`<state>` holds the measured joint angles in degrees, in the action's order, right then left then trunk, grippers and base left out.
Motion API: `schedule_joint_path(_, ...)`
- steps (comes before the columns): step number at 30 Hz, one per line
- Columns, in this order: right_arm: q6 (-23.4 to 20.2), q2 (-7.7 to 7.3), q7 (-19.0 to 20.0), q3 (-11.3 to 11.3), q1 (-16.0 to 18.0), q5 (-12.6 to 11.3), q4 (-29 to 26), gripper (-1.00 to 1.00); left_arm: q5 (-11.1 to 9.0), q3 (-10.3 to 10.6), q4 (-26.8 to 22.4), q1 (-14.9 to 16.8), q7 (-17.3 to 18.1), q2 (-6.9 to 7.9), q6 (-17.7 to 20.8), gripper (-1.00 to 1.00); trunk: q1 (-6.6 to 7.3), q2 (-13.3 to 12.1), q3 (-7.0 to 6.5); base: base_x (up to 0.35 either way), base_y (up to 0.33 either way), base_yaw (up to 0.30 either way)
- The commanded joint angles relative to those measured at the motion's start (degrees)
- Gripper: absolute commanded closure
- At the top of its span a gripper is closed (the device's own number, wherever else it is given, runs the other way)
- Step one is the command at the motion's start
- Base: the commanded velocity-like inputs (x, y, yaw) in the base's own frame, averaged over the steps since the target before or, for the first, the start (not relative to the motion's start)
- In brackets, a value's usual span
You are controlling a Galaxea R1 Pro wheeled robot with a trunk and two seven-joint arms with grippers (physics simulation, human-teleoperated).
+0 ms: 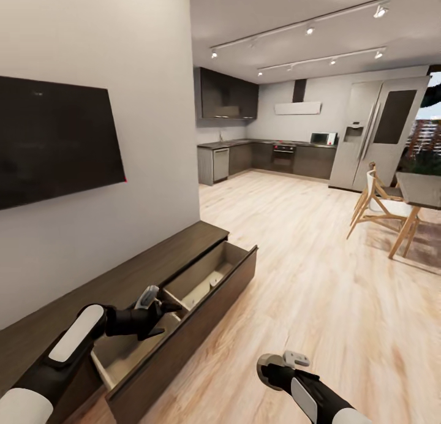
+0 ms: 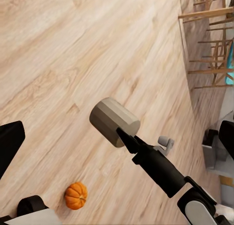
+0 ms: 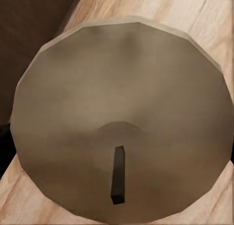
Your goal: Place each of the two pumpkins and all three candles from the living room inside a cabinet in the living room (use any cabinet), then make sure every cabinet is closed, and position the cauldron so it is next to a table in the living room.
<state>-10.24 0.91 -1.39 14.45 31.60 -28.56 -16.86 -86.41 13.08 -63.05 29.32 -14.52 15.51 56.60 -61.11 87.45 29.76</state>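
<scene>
My right jaws are clenched on a candle (image 3: 122,117), which hides almost all else up close. My left jaws are spread wide over an open drawer (image 1: 119,353) of the cabinet (image 1: 202,317). Pale shapes in the next drawer (image 1: 211,277) are hard to make out, and a pumpkin (image 2: 76,195) sits on the floor (image 2: 73,49).

Beige-grey candle (image 3: 122,117), orange ribbed pumpkin (image 2: 76,195), dark-brown cabinet (image 1: 184,344)
</scene>
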Motion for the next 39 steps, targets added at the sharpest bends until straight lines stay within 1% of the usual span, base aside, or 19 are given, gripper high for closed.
schedule_joint_path(1,-0.22,-0.03,-0.22,0.32,0.04,-0.30,-0.10,1.00,-0.61,0.10,-0.06,0.04,-0.55,0.05,0.00,-1.00,-0.03,0.03,0.06,0.334,-0.105,-0.044)
schedule_joint_path(6,-0.22,-0.03,-0.26,0.32,0.03,-0.28,-0.10,1.00,-0.61,0.10,-0.06,0.04,-0.59,0.05,0.00,-1.00,-0.03,0.03,0.06,0.312,-0.152,-0.020)
schedule_joint_path(19,-0.22,-0.03,-0.25,0.32,0.04,-0.28,-0.10,1.00,-0.59,0.11,-0.06,0.04,-0.58,0.05,0.00,-1.00,-0.03,0.03,0.06,0.300,-0.145,-0.157)
schedule_joint_path(29,-0.22,-0.04,-0.21,0.32,0.04,-0.28,-0.13,1.00,-0.61,0.10,-0.06,0.04,-0.57,0.05,0.00,-1.00,-0.03,0.03,0.06,0.339,-0.011,-0.043)
schedule_joint_path(39,-0.22,-0.03,-0.25,0.32,0.04,-0.27,-0.11,1.00,-0.61,0.10,-0.06,0.04,-0.52,0.05,0.00,-1.00,-0.03,0.03,0.06,0.342,0.029,-0.212)
